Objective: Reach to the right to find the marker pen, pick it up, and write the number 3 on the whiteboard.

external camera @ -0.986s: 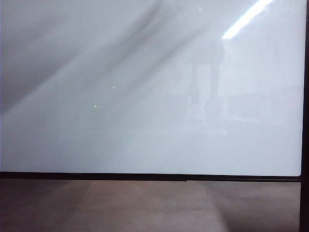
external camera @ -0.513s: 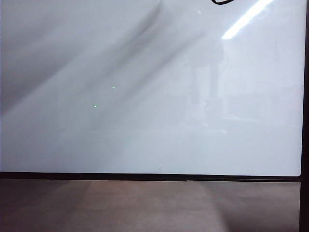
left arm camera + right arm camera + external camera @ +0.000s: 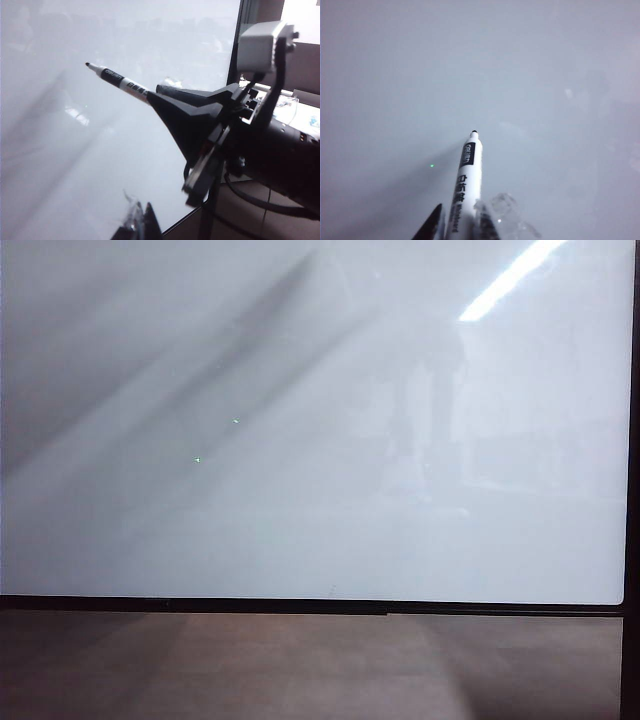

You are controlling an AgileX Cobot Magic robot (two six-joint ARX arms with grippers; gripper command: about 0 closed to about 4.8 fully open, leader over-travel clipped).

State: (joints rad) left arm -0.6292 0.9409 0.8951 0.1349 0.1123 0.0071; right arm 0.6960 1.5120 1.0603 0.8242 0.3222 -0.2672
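The whiteboard (image 3: pixel 300 440) fills the exterior view, glossy white with a thin black frame, and neither gripper shows there. In the left wrist view my right gripper (image 3: pixel 154 92) is shut on the marker pen (image 3: pixel 117 80), whose dark tip points at the whiteboard (image 3: pixel 75 150). The right wrist view shows the marker pen (image 3: pixel 466 175) between the right gripper's (image 3: pixel 459 227) fingers, over the whiteboard (image 3: pixel 545 75); I cannot tell whether the tip touches. My left gripper (image 3: pixel 142 225) hangs near the board with its tips together, holding nothing. The number 3 is out of view.
A brown-grey floor surface (image 3: pixel 300 670) lies below the board's black bottom frame (image 3: pixel 300 606). A ceiling light reflects at the board's upper right (image 3: pixel 510 280). The right arm's grey camera box (image 3: pixel 260 45) and black cable stand beside the board's edge.
A black loop that showed at the exterior view's top edge half a second ago is gone. The dark slanted shadow across the board has shifted slightly left.
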